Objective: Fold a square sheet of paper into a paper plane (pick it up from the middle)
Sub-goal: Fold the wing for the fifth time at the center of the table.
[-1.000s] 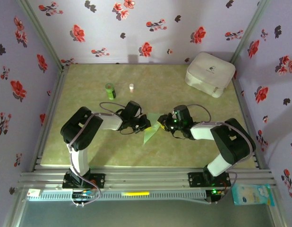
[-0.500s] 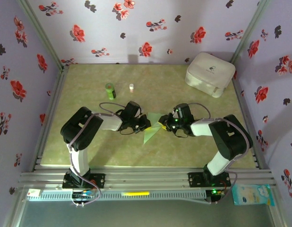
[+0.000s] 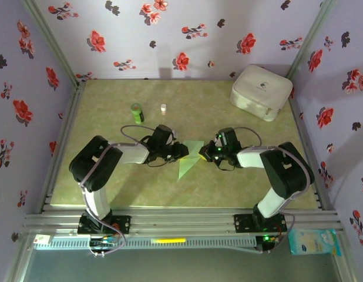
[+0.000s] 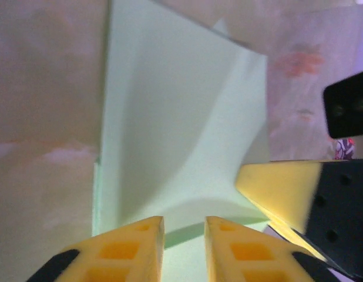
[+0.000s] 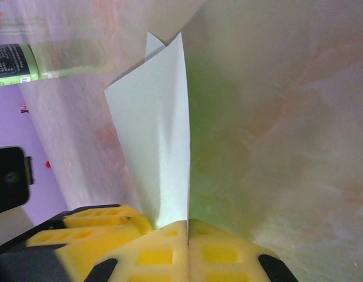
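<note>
Yellow pads of my right gripper [image 5: 187,226] are pressed together on the near edge of the paper [image 5: 161,135], which rises from them as a folded, creased flap. My left gripper [image 4: 184,226] has its jaws slightly parted, with paper showing in the slot; I can't tell whether they touch it. From above, the paper lies mid-table [image 3: 140,185] between both grippers, its pointed tip toward the arm bases. Beyond the left arm stands a green bottle [image 3: 137,112], a small white cap [image 3: 163,108] near it, and a white case [image 3: 261,91] sits far right
</note>
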`<state>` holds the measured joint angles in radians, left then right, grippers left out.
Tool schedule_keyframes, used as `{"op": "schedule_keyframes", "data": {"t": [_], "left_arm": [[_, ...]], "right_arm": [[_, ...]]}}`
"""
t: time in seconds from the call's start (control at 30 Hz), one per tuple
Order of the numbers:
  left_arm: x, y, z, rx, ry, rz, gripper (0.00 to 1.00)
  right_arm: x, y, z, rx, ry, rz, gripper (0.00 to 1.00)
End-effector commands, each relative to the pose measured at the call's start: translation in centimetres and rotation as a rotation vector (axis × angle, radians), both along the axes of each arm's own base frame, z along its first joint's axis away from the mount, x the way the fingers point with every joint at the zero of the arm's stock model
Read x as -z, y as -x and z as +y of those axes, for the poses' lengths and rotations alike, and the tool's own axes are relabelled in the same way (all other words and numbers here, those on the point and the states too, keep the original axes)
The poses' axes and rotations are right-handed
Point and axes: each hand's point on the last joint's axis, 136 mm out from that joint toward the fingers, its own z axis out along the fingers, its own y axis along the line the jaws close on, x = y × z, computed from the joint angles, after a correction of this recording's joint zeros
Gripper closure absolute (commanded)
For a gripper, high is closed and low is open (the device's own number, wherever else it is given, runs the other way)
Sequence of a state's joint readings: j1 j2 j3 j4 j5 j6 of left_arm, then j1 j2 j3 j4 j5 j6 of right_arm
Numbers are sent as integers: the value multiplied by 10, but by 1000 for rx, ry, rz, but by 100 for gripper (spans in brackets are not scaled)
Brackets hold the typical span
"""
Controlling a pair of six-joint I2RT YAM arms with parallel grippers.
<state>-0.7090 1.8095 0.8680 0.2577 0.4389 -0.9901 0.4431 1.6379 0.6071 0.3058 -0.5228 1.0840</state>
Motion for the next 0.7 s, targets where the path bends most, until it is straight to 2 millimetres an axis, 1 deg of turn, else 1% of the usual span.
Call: {"op": "schedule_keyframes", "data": {"t": [0.0,0.1,0.23,0.3,0.43,0.53,0.67], "left_arm": [[-22,-1,1,38,-17,-119,69],[-29,4,0,86,-90,-192,67],[-30,19,-1,162,-201,-252,68],[-25,24,-1,178,-237,-259,68],[-17,36,-2,236,-349,-314,61],[-17,42,-5,288,-460,-399,54],[-15,44,-10,331,-561,-474,50]], "right_arm": [[-15,-8,-3,57,6,-21,98],[-18,-10,-9,125,28,-9,99],[-22,-11,-12,199,36,-2,98],[-22,-11,-13,230,41,4,99],[-20,-9,-12,260,36,26,99],[-20,-9,-7,258,17,34,98],[-23,-10,-5,256,9,31,98]]}}
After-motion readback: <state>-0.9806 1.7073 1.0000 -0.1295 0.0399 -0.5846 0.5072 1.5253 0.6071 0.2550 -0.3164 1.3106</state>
